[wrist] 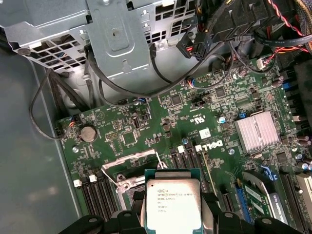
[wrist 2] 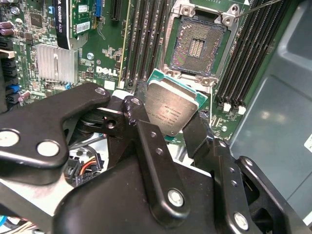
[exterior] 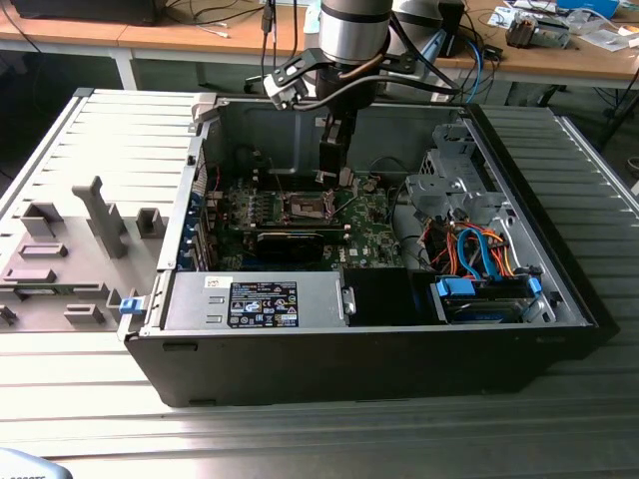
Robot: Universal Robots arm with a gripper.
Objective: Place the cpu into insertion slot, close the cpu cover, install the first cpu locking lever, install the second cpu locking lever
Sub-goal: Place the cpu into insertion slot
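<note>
Near the slot (wrist 2: 200, 46), the gripper (wrist 2: 168, 119) clamps the cpu (wrist 2: 171, 108) by 2 opposite edges; likely light, stiff, fragile: grip edges only.

Could not see the cpu (wrist 2: 171, 108) whole in either wrist view: hidden along two of its edges behind the fingers (wrist 2: 146, 139) of the gripper (wrist 2: 168, 119) in the second, cut off by the picture's edge in the first. Lost most of the insertion slot (wrist: 126, 184) behind the held chip in the first wrist view, with just a silvery corner left showing. Found the chip too small to make out in the exterior view, below an arm (exterior: 354, 40) cut off at the picture's edge.
</note>
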